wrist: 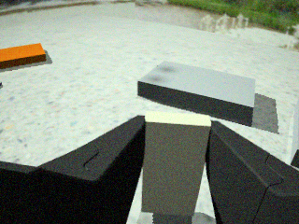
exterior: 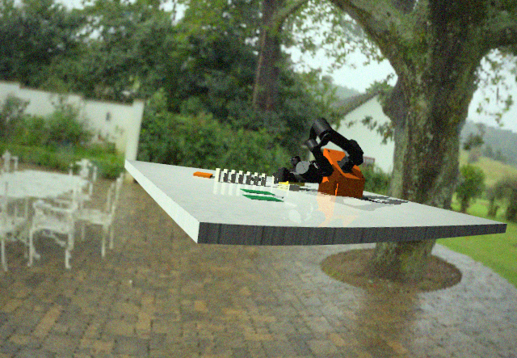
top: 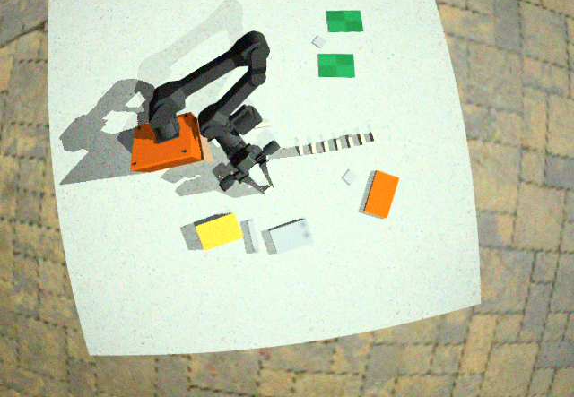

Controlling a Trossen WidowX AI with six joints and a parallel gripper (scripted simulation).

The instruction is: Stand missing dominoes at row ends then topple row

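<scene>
My gripper (top: 267, 187) (wrist: 176, 129) is shut on a cream-topped domino (wrist: 176, 163), which it holds upright with its broad face to the wrist camera. It is low over the table, in front of the arm; contact with the table cannot be told. The row of standing dominoes (top: 326, 145) (exterior: 217, 175) runs to the right of the gripper in the top view, evenly spaced and upright. The gripper is apart from its left end. Another cream piece (top: 263, 124), probably a domino, shows beside the arm, partly hidden by it.
A yellow block (top: 219, 231), a thin grey block (top: 252, 236) and a grey block (top: 291, 236) (wrist: 201, 86) lie beyond the gripper. An orange block (top: 381, 194) (wrist: 21, 56) and a small grey tile (top: 348, 176) lie right. Two green patches (top: 344, 21) (top: 335, 65) lie across the row.
</scene>
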